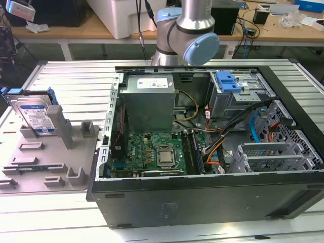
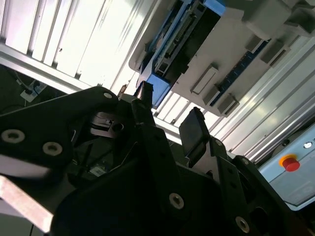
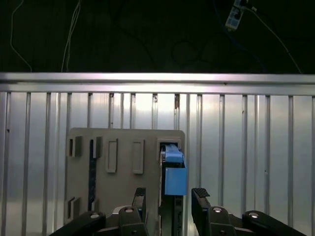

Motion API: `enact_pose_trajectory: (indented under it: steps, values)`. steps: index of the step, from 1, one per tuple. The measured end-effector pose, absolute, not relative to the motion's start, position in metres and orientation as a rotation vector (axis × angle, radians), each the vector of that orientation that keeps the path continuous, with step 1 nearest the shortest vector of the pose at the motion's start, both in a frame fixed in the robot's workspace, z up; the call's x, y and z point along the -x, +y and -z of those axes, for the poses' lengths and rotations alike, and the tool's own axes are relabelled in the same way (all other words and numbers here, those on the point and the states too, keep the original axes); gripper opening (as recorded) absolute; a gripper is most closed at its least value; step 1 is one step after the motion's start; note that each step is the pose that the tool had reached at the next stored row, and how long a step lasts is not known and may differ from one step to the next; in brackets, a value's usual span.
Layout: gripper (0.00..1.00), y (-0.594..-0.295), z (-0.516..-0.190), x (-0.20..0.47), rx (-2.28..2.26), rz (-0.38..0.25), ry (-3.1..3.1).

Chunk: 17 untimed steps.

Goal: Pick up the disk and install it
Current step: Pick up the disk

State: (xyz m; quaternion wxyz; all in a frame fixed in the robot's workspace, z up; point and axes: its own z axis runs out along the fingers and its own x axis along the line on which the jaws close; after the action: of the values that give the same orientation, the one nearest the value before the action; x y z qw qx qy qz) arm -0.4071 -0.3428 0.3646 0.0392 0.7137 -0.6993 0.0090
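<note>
**Free room**
- Space above the disk [image 1: 33, 113], which stands on edge in the grey fixture plate [image 1: 55, 157].
- Gap between the claw's [image 3: 170, 199] spread fingers.
- Bare slatted table [image 1: 76, 76] around the plate.

**Obstacles**
- Grey upright post [image 1: 63, 123] just beside the disk.
- Low blocks [image 1: 86, 130] on the plate.
- Open computer case [image 1: 202, 197]: cables [image 1: 220, 142] cross near the drive cage [image 1: 228, 104], which has a blue latch [image 1: 227, 81] on top.
</note>
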Motion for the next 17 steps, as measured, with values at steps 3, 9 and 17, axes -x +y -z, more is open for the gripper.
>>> enact_pose_trajectory:
  steps: [3,9,17]
  values:
    - [0.49,-0.342,-0.363,0.407,-2.187,-0.028,-2.144]
    - [0.49,-0.341,-0.356,0.407,-2.187,-0.028,-2.144]
    - [0.49,-0.341,-0.349,0.407,-2.187,-0.028,-2.144]
